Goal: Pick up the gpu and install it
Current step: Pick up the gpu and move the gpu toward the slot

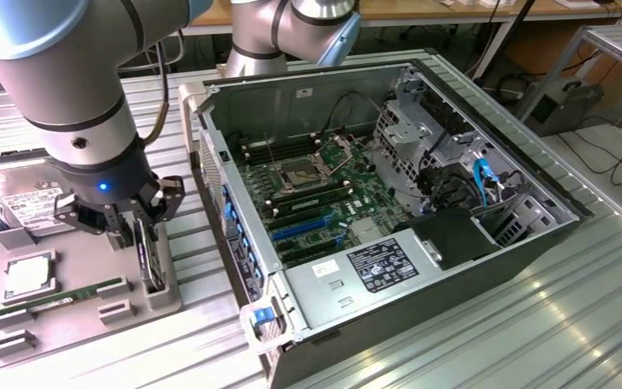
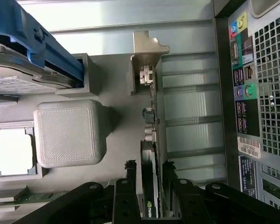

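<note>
The gpu (image 1: 151,261) stands on edge in a slot of the grey holder tray (image 1: 87,263), at the exterior view's left. My gripper (image 1: 142,233) has come down over it from above, one finger beside each face of the card. In the wrist view the gpu (image 2: 152,135) appears edge-on, its silver bracket (image 2: 147,58) at the far end, and the gripper (image 2: 150,164) is part open around the card, with black fingers (image 2: 131,186) on both sides. The open computer case (image 1: 289,93) lies beside the tray, showing its motherboard (image 1: 322,190) and blue expansion slots (image 1: 302,230).
On the tray lie a silver hard drive (image 1: 25,198), a processor (image 1: 30,275) and a narrow green memory stick (image 1: 62,298). The case's rear port panel (image 2: 245,88) is close beside the card. Cables and a drive cage (image 1: 473,178) fill the case's far side.
</note>
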`<action>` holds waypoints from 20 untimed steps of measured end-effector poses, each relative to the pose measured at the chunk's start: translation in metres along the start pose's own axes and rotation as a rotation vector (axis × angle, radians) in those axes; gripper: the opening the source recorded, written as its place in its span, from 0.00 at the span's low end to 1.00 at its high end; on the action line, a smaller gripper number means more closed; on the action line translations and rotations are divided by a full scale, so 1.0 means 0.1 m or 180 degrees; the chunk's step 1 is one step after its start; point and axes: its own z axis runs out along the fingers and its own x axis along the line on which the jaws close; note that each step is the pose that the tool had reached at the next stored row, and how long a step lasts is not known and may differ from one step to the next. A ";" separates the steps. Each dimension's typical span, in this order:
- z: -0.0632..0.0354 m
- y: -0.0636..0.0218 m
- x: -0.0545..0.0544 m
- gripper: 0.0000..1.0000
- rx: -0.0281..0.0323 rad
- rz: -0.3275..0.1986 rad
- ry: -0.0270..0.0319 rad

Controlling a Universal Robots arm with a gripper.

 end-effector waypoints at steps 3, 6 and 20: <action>0.000 0.006 0.00 0.36 0.0000 0.0005 0.0000; 0.000 0.007 0.00 0.36 0.0000 0.0005 0.0000; 0.004 0.007 0.00 0.26 -0.0011 -0.0233 0.0010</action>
